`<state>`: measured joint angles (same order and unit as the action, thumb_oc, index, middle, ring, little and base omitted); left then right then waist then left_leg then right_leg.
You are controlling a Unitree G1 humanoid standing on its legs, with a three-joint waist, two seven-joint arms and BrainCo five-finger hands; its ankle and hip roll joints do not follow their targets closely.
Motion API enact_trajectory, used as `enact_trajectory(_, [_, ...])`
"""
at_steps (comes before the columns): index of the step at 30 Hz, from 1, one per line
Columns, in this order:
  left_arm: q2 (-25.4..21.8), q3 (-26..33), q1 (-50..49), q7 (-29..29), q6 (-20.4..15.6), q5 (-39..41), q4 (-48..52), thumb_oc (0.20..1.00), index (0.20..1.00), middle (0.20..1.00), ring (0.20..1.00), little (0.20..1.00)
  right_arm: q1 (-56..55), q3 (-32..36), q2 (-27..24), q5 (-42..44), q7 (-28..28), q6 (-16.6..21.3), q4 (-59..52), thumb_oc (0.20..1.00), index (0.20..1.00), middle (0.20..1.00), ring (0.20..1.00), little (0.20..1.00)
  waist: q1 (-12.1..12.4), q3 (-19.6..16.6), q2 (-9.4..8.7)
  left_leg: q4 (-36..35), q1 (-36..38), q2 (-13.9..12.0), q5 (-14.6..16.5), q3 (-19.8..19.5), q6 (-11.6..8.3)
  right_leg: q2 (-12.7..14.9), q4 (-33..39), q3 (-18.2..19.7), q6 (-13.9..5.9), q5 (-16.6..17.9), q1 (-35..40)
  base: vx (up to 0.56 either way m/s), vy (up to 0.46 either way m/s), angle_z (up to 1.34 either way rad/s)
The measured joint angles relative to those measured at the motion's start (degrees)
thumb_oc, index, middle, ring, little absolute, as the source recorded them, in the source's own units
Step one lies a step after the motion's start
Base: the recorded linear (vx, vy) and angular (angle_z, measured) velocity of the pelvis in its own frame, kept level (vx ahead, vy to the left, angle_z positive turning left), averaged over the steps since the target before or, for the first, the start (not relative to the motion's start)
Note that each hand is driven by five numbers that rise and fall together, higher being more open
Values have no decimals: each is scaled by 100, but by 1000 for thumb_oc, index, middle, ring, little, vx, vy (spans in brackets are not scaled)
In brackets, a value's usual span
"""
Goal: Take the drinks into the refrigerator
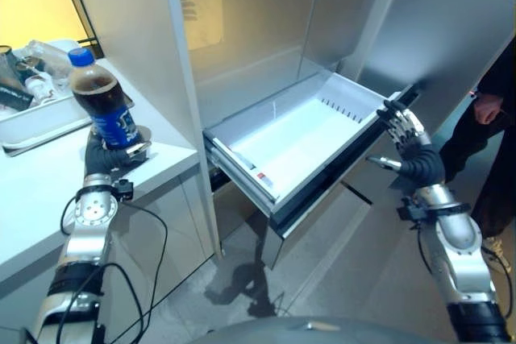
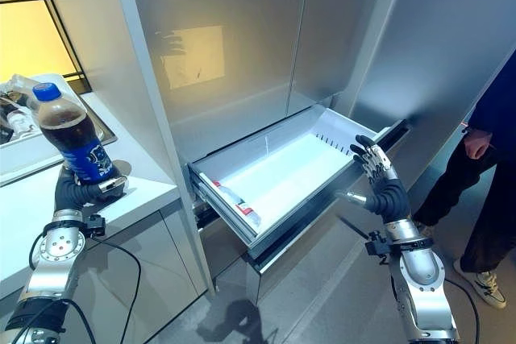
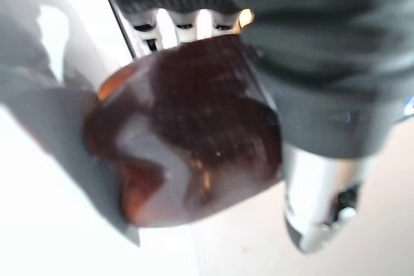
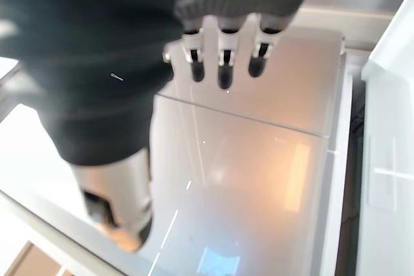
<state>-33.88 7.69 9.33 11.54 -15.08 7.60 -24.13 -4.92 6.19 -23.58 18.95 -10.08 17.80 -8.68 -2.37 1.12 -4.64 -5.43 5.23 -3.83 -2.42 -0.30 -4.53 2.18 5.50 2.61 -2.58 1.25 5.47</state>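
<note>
- Left hand [image 1: 109, 155] was wrapped round the base of a cola bottle [image 1: 101, 98], holding it upright just above the white counter [image 1: 48, 183]; left wrist view showed fingers curled against the dark bottle bottom.
- Refrigerator [image 1: 258, 30] stood to the robot's right of the counter, its lower drawer [image 1: 302, 138] pulled out, white inside, a small flat item at the near corner.
- Right hand [image 2: 375, 175] sat by the drawer's front edge, fingers straight, holding nothing.
- Tray [image 1: 40, 114] of other items sat behind the bottle.
- A person [image 2: 484, 167] stood at far right.
- Risks, as judged: low grip on a tall bottle could let it tip during the swing; bottle might clip the refrigerator side panel or drawer rim.
</note>
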Motion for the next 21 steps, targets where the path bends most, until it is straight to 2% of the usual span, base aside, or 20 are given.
enact_trajectory(1, [2, -9, 7, -16, 2, 15, 0, 200, 200, 200, 200, 200, -1, -1, 0, 1, -2, 0, 0, 1000, 1000, 1000, 1000, 1000, -5, -1, -1, 0, -1, 0, 0, 1, 0, -1, 0, 2, 0, 0, -2, 0, 0, 0])
enact_trajectory(21, [67, -231, 102, -35, 82, 71, -16, 200, 200, 200, 200, 200, -210, -21, 0, 27, -101, -24, -1, 1000, 1000, 1000, 1000, 1000, 4, -43, -32, 1, -5, -1, 13, 8, -5, -5, -1, 20, 1, 1, -18, 0, 0, 0])
